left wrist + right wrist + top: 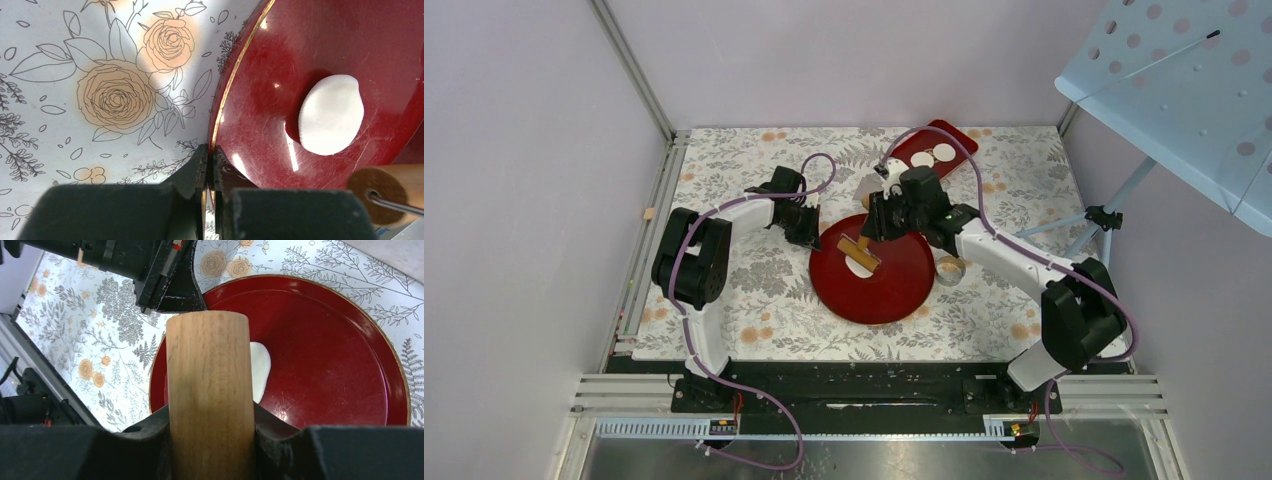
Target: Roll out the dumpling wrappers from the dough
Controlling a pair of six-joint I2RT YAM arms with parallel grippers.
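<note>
The right end effector [210,425] has its two fingers clamped on the handle of a wooden rolling pin [207,375], one on each side of the handle, and the pin sticks straight out ahead of it. Beside the pin lies the dough [260,370], a soft white flattened patch. From the wrist view the pin hides its left part, and I can't tell whether wood and dough are actually touching. The dough sits inside a round red plate [325,370] with a thin gold rim, below and ahead of this end effector.

Across the plate, the left end effector [210,170] has its fingers pressed together on the plate's rim. The gold edge runs straight down into the slit between them. From there the dough [331,115] is ahead and to the right, well inside the plate, with the round end of the pin low on the right.

Further out, beyond the right end effector on the far side of the worktop [744,300], a small red tray [959,138] carries two dumpling wrappers [944,152], flat white discs side by side. A metal ring cutter [948,268] stands just off the plate's edge, under the right arm. The worktop has a floral cover.
</note>
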